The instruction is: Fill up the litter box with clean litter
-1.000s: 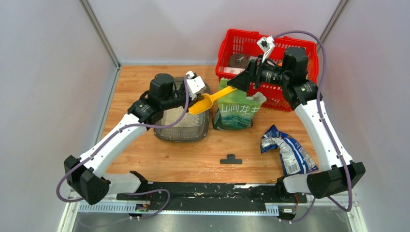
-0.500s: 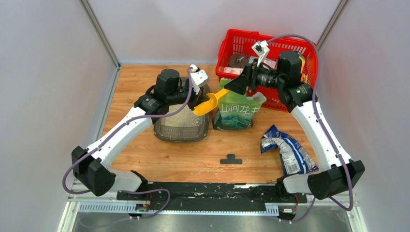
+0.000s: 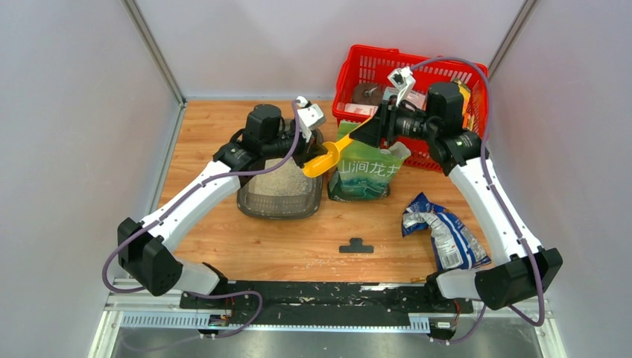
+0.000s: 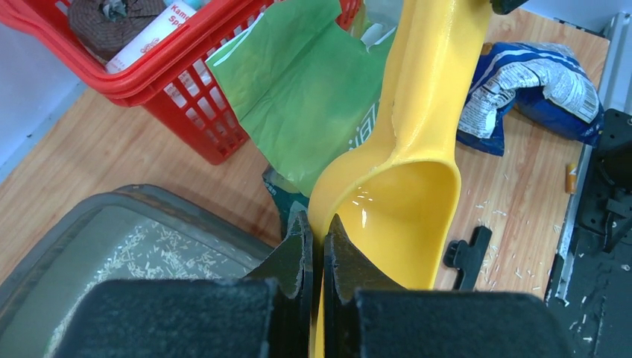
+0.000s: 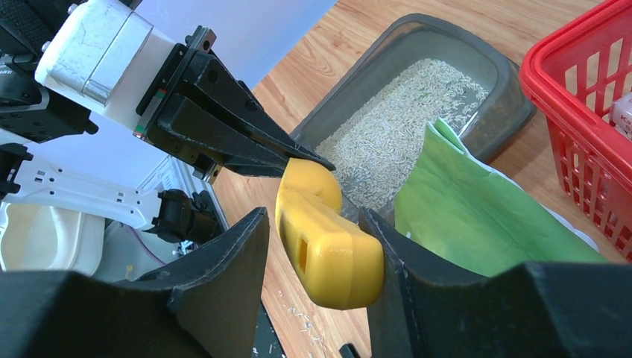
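Note:
The dark grey litter box (image 3: 253, 203) sits left of centre and holds pale clean litter (image 3: 277, 183). A yellow scoop (image 3: 322, 162) hangs in the air between the arms, beside the box's right rim. My left gripper (image 3: 308, 155) is shut on the rim of the scoop's empty bowl (image 4: 402, 209); the left wrist view shows its jaws (image 4: 318, 224) pinching the yellow edge. My right gripper (image 3: 365, 133) is open around the scoop's handle (image 5: 328, 246), with a gap at one finger (image 5: 231, 253). The box (image 5: 514, 97) and litter (image 5: 402, 127) lie below.
A green litter bag (image 3: 367, 173) stands right of the box, under the scoop. A red wire basket (image 3: 373, 60) with items stands at the back right. A crumpled blue bag (image 3: 443, 231) lies front right. A small black T-shaped piece (image 3: 355, 246) lies on the wood.
My left arm has moved right and farther back, carrying the scoop's bowl slightly right. My right wrist has barely moved.

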Tool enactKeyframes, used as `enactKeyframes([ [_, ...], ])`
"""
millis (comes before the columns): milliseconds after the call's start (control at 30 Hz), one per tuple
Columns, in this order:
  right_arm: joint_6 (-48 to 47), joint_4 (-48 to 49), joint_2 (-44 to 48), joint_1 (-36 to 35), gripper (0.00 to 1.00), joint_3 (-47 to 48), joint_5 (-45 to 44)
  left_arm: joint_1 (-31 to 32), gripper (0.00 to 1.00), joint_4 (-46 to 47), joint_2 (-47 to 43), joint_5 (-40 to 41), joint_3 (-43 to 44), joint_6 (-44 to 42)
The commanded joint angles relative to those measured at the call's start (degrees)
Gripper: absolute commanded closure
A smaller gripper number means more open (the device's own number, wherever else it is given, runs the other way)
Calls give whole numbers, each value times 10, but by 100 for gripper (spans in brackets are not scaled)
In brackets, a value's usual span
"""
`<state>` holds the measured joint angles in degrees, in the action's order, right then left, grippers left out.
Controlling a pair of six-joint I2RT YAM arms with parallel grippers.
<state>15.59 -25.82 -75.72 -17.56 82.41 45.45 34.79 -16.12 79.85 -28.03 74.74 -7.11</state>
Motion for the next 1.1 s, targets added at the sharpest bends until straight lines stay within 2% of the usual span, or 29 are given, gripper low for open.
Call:
enactKeyframes([
  [0, 0, 22, 4, -5, 50, 4, 7, 1, 100, 33, -1, -15, 30, 16],
  [200, -2, 20, -7, -5, 47, 9, 32, 1, 100, 39, 3, -18, 31, 19],
  [433, -3, 25, -18, -5, 59, 12, 53, 1, 100, 51, 13, -32, 33, 27],
  [600, 1, 32, -19, -5, 55, 12, 56, 1, 100, 52, 16, -40, 35, 28],
  [733, 5, 42, -18, -5, 60, 11, 71, 0, 100, 50, 19, -47, 37, 25],
  [867, 7, 51, -20, -6, 72, 10, 80, 1, 100, 54, 21, -46, 36, 26],
  [967, 8, 58, -17, -5, 90, 9, 80, 1, 100, 56, 23, -47, 37, 26],
  [1000, 8, 59, -15, -1, 100, 9, 77, 0, 100, 57, 24, -47, 37, 27],
  [1033, 14, 60, -14, 2, 100, 10, 73, 1, 96, 57, 25, -48, 41, 27],
  [1067, 18, 62, -12, 5, 100, 15, 62, 1, 75, 60, 24, -48, 42, 31],
])
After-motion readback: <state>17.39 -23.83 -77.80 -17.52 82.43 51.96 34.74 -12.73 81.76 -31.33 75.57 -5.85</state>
